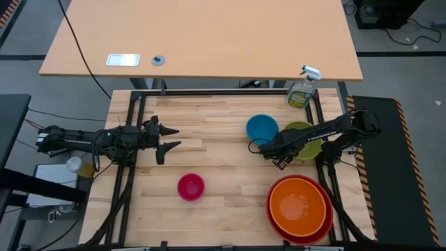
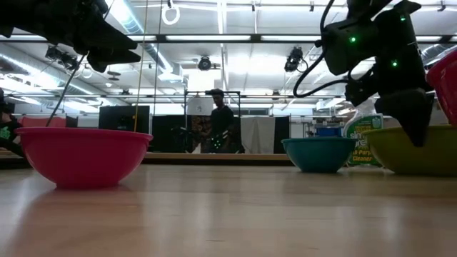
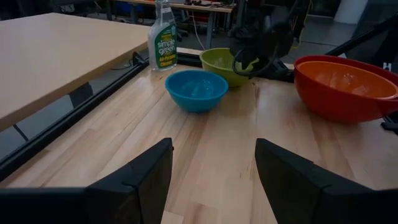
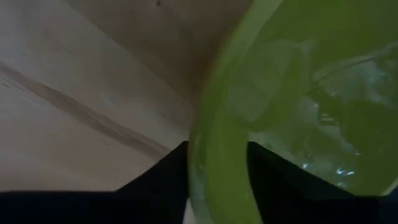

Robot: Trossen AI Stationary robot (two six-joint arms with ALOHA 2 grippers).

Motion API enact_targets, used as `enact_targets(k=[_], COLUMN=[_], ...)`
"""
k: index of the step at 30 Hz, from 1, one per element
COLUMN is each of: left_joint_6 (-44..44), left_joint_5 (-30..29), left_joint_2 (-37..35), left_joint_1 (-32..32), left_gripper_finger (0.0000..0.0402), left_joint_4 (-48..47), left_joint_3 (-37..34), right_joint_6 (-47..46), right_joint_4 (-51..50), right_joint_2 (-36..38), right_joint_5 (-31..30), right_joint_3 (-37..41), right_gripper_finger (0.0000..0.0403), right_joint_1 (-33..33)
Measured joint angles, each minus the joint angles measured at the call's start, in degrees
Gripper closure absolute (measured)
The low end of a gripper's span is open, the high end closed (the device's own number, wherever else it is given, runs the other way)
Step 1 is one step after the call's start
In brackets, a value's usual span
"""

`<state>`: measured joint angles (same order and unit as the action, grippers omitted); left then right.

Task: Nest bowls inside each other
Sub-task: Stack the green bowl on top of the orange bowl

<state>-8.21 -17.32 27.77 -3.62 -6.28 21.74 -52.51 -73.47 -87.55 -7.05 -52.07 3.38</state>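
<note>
The lime green bowl (image 1: 308, 138) stands on the table at the right, next to the blue bowl (image 1: 262, 128). My right gripper (image 1: 280, 155) is over the green bowl's left side and is closing on its rim. The orange bowl (image 1: 300, 203) sits inside the red bowl (image 1: 277, 222) at the near right. The small pink bowl (image 1: 190, 187) stands alone near the middle. My left gripper (image 1: 171, 138) hovers open at the left, clear of everything. My right gripper has the lime green bowl's rim (image 4: 217, 177) between its two fingers, one finger (image 4: 158, 180) outside the wall and the other (image 4: 277, 171) inside. The fingers come steeply from above. In the low view the bowl (image 2: 410, 153) sits on the table.
A green spray bottle (image 1: 302, 90) stands at the far right edge, just behind the green bowl. A bare stretch of wood lies between the pink bowl and the blue one. A larger tabletop (image 1: 202, 35) runs along the far side.
</note>
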Motion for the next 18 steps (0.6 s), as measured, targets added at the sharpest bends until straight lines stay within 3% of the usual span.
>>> enact_targets(k=[9, 14, 18], left_joint_6=[0.0, 0.0, 0.2], left_joint_5=[0.0, -0.1, -0.1], left_joint_2=[0.0, 0.0, 0.0], left_joint_1=[0.0, 0.0, 0.0], left_gripper_finger=[0.017, 0.017, 0.017], left_joint_4=[0.0, 0.0, 0.0], left_joint_3=[0.0, 0.0, 0.0], right_joint_6=[0.7, 1.5, 2.3], right_joint_4=[-0.3, -5.1, -11.7], right_joint_2=[0.0, 0.0, -0.1], right_joint_5=[2.5, 2.3, -1.7], right_joint_3=[-0.3, -5.0, -12.2], right_gripper_finger=[0.0377, 0.0379, 0.0365], right_joint_1=[-0.1, 0.3, 1.5])
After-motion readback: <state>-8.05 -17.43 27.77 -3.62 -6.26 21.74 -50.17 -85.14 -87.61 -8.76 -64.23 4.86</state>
